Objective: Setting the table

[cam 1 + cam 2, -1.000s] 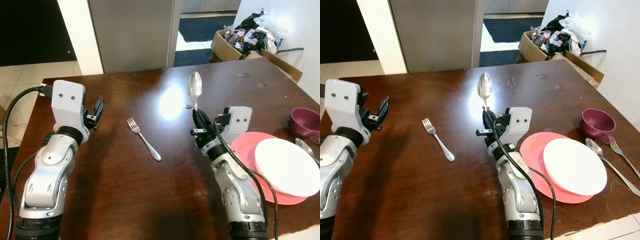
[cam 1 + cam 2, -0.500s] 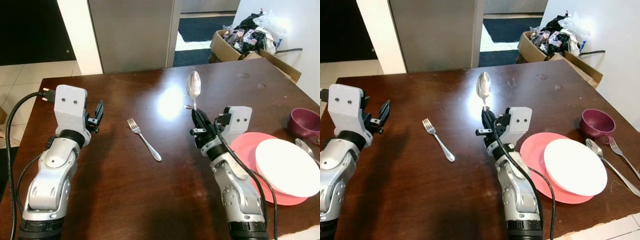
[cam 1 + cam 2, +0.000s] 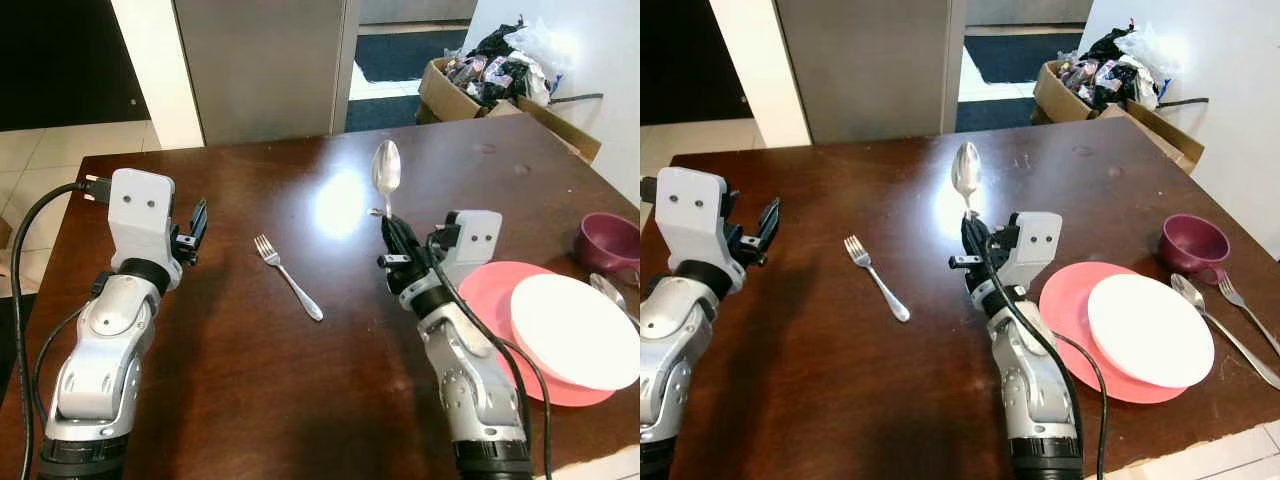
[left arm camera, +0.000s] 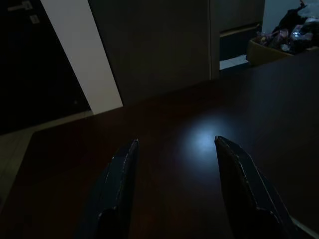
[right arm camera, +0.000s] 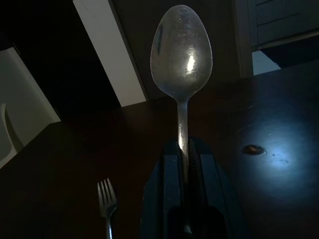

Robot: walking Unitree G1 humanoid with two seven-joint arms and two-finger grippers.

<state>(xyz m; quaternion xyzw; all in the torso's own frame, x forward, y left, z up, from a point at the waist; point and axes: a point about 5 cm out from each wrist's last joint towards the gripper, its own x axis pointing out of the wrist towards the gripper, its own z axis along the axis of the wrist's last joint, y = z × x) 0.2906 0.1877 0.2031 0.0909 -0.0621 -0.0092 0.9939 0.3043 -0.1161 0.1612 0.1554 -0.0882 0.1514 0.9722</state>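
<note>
Right pincer [image 3: 392, 232] holds a spoon [image 3: 386, 176] up over the brown counter [image 3: 300, 380].
Eye views: the spoon stands upright, squeezed tight by its handle, bowl on top. A fork [image 3: 288, 277] lies flat to its left. A white plate [image 3: 570, 330] sits on a pink plate [image 3: 490, 290] at the right, with a purple cup [image 3: 1193, 245] farther back. Left wrist view: the left pincer [image 4: 174, 191] is spread wide with nothing in it. Right wrist view: black fingers [image 5: 167, 189] pinch the spoon's thin handle.
</note>
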